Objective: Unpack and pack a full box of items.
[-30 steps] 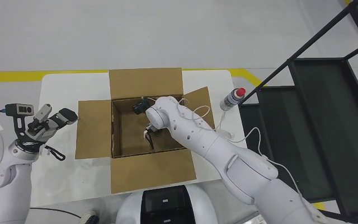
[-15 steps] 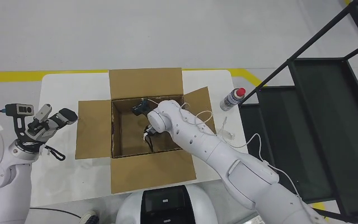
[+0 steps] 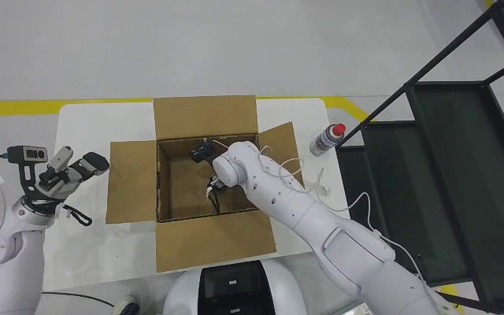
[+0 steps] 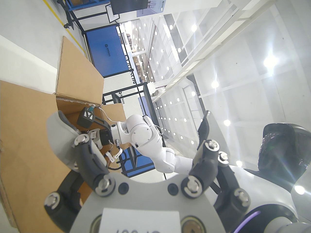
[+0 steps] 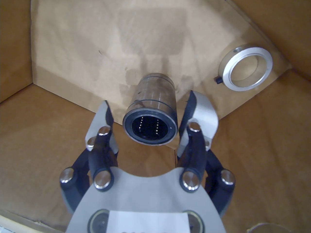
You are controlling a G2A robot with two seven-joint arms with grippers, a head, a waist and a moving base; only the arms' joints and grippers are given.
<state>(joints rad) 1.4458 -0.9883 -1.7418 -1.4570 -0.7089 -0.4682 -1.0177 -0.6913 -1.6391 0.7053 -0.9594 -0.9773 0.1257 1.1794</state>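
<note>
**Fig. 1. My right gripper open around a metal cylinder inside the box; my left gripper idle at the table's edge**

Top view: the cardboard box (image 3: 205, 116) sits in the centre of the frame on the white table (image 3: 87, 126), with all four flaps folded outward. My right arm enters from the lower right of the frame and bends down into the box, so that my wrist hides part of the box floor. My left gripper (image 3: 79, 167) hangs at the left edge of the frame, above the table's left margin, its fingertips right beside the box's left flap. A spray can (image 3: 327, 140) with a red cap rests on the table in the upper right, just beyond the right-hand flap.

Right wrist view: my right gripper (image 5: 148, 98) is low inside the box, its fingers (image 5: 104, 117) spread apart. A metal cylinder (image 5: 150, 107) with a dark hollow bore stands upright on the brown box floor (image 5: 73, 49) between them. A narrow gap shows on each side, so neither finger touches it. A flat metal ring (image 5: 245, 67) lies in a corner of the floor, apart from the cylinder, with a small dark screw (image 5: 218, 80) sticking out of its rim.

Left wrist view: my left gripper (image 4: 132, 127) points upward toward the ceiling lights, its fingers (image 4: 87, 151) wide apart with nothing between them. The box flaps and my right arm appear beyond it.
</note>
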